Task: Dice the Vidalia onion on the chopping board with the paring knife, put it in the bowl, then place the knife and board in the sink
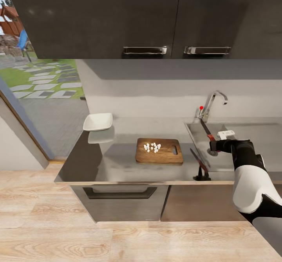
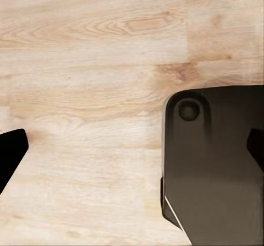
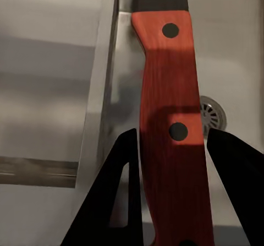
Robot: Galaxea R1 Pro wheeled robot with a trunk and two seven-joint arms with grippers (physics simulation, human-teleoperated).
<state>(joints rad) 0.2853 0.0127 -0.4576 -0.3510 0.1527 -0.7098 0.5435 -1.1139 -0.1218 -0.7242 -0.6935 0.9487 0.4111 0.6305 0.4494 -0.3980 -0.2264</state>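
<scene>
The diced Vidalia onion (image 1: 152,147) lies as small white cubes on the dark-brown chopping board (image 1: 164,155), which rests on the grey countertop (image 1: 117,164). At the counter's far left stands the white bowl (image 1: 98,121). My right gripper (image 1: 213,148) hovers over the sink (image 1: 250,131), shut on the paring knife (image 1: 206,130), whose blade points toward the tap. In the right wrist view the red handle (image 3: 170,147) sits between the fingers (image 3: 118,202) above the basin and drain (image 3: 213,114). My left gripper (image 2: 132,152) hangs open over the wooden floor.
A chrome tap (image 1: 213,101) with a red dot stands behind the sink. Dark upper cabinets (image 1: 156,19) hang above the counter. A glass door at the left shows a garden. The robot's dark base (image 2: 214,169) lies under the left gripper.
</scene>
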